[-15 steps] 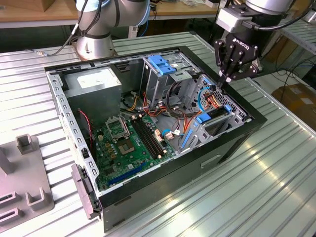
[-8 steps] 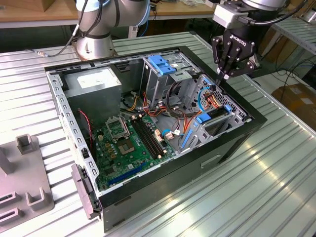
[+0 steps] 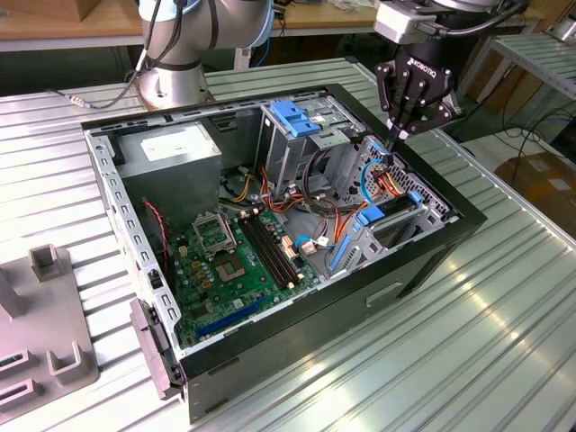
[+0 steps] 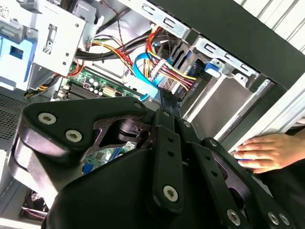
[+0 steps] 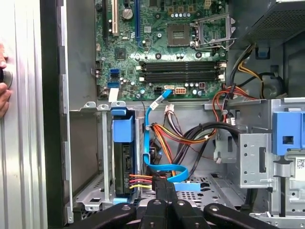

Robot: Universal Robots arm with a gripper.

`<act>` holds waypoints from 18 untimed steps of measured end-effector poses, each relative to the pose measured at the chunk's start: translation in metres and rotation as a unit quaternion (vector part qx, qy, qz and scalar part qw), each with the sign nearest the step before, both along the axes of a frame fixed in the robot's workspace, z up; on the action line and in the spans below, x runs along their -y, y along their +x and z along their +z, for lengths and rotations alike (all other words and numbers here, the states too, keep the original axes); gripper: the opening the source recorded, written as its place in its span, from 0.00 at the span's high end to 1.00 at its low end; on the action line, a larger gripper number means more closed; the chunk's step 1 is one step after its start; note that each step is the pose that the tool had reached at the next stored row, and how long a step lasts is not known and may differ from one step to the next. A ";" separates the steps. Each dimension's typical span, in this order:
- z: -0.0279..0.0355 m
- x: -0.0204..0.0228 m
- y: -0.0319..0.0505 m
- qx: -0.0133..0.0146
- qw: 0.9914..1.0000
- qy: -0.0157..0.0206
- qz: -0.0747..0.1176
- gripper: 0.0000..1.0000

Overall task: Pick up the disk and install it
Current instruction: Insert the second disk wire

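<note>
The disk (image 5: 125, 163) stands on edge in the metal bay by the case's side wall, dark, with its blue carrier bracket (image 5: 123, 126) along one end. In the exterior view the disk (image 3: 396, 210) sits in that bay at the case's right corner. Red, yellow and black power wires (image 5: 138, 181) run to its end. My gripper (image 5: 165, 187) is shut on the plug of the blue data cable, its tips right by those wires and the disk's connector end. The exterior view has the gripper (image 3: 397, 136) hanging just above the bay. In the second wrist view the gripper (image 4: 168, 101) points at the wire bundle.
A thin blue data cable (image 5: 148, 138) loops beside the fingertips. A blue latch (image 3: 292, 117) tops the taller metal bay. The motherboard (image 3: 234, 261) lies in the case floor. A person's hand (image 4: 267, 151) rests on the table outside the case. A grey fixture (image 3: 45, 346) stands on the exterior view's left.
</note>
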State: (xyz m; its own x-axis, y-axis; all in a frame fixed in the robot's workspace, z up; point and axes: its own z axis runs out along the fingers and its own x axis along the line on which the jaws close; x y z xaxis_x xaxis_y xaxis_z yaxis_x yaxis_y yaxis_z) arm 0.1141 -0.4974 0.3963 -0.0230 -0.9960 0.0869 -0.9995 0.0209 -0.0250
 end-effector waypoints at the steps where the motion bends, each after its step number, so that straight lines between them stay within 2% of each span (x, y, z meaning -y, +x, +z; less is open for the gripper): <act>1: -0.0006 -0.0003 -0.0001 0.000 1.000 -0.004 0.000 0.90; 2: -0.0017 -0.0009 -0.0003 0.000 1.000 -0.014 0.000 0.90; 4: -0.0023 -0.0012 -0.0003 0.000 1.000 -0.025 0.000 0.90; 5: -0.0027 -0.0017 -0.0003 0.000 0.999 -0.033 0.000 0.90; 6: -0.0030 -0.0035 -0.0003 0.000 0.999 -0.038 0.000 0.90; 8: -0.0031 -0.0040 -0.0003 0.000 0.999 -0.038 0.000 0.89; 9: -0.0030 -0.0040 -0.0003 0.000 0.999 -0.039 0.000 0.83; 12: -0.0039 -0.0042 -0.0003 0.000 0.999 -0.041 0.000 0.83; 14: -0.0062 -0.0045 -0.0006 0.000 0.999 -0.046 0.000 0.83; 16: -0.0092 -0.0082 -0.0017 0.000 0.998 -0.056 0.000 0.82; 17: -0.0093 -0.0103 -0.0017 0.000 0.998 -0.056 0.000 0.75; 18: -0.0093 -0.0107 -0.0017 0.000 0.998 -0.056 0.000 0.75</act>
State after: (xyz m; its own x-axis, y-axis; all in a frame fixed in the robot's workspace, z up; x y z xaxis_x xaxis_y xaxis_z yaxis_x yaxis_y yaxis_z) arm 0.1125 -0.4867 0.3870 -0.0227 -0.9800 0.1975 -0.9995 0.0177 -0.0270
